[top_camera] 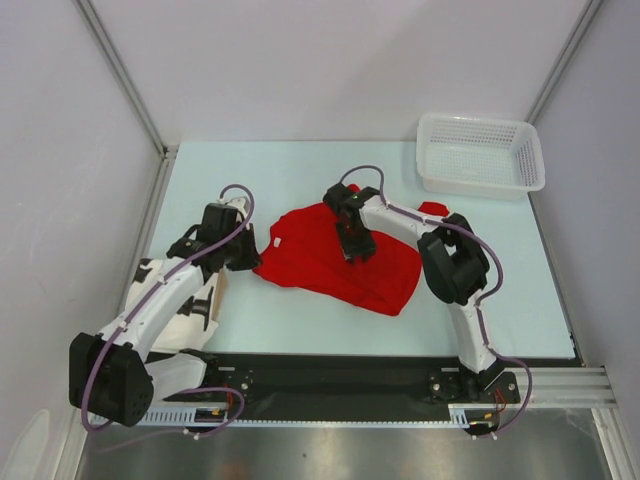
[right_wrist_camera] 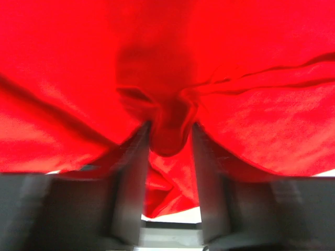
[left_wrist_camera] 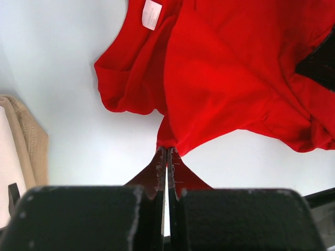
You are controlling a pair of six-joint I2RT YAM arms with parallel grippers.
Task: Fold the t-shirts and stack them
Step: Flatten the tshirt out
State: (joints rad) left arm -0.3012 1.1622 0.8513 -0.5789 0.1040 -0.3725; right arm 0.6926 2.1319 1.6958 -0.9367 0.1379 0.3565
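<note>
Here the left hand (left_wrist_camera: 167, 152) pinches an edge of the red t-shirt (top_camera: 305, 258); the right hand (right_wrist_camera: 168, 138) is closing on a fold near its middle.

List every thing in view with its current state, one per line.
t-shirt: crumpled, not yet folded, pinched by the left gripper.
left gripper: shut on the t-shirt's edge.
right gripper: closing on a bunched fold of the t-shirt.
basket: upright, empty.
</note>
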